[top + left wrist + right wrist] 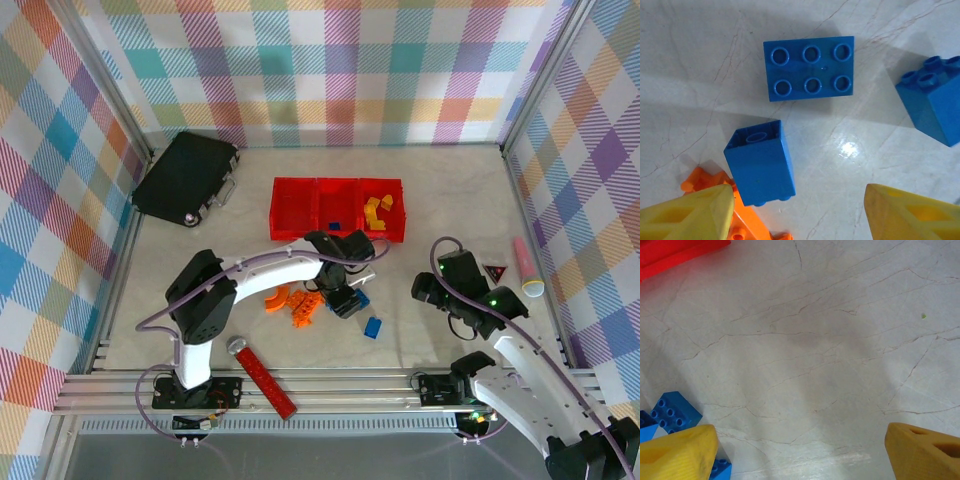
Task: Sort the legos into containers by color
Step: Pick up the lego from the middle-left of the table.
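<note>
Top external view: the containers (290, 181), three joined red bins, stand upper centre on the bench (450, 190). Yellow legos (376, 210) lie in the right-hand bin and one blue lego (335, 226) in the middle bin. Loose orange legos (295, 303) sit centre frame, just left of my left jaws. A blue brick (373, 327) lies just below and right of those jaws.

Left wrist view: my left jaws are spread, pinching nothing. A blue brick on its side (760, 162) lies between my fingertips (690, 212), close against the left one, with open bench towards the right one. A flat six-stud blue brick (810, 67) lies above it, apart. A third blue brick (932, 102) is at the right edge.

Right wrist view: my right jaws are spread over bare bench with wide free room. Blue bricks (675, 412) sit at the lower left, and a red bin edge (675, 252) at the upper left.

Edges: a black case (187, 180) at upper left and a red bar (266, 379) at the near rail.
</note>
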Controlling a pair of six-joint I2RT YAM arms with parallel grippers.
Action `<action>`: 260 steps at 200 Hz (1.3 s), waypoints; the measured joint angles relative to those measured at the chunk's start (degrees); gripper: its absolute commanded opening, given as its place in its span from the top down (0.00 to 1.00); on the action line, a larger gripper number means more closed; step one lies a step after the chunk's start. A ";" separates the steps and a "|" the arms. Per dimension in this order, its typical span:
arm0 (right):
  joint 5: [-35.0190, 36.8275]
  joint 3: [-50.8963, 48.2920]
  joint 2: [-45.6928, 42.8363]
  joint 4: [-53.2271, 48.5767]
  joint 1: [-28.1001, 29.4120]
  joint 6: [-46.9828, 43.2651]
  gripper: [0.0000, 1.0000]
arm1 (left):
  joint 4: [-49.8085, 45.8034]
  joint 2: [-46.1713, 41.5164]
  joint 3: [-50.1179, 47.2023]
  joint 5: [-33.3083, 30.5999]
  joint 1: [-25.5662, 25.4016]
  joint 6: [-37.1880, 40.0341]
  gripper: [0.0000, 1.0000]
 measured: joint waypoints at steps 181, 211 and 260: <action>0.02 0.00 -0.74 -0.37 0.00 0.20 0.13 | -2.08 7.19 3.32 -9.31 -0.48 -5.20 0.66; 0.04 0.00 -0.74 -0.37 0.00 0.20 0.13 | -2.19 7.19 3.56 -9.25 -0.48 -5.29 0.70; 0.28 0.00 -0.74 -0.37 0.00 0.20 0.13 | -2.21 7.17 3.65 -9.35 -0.48 -5.77 0.75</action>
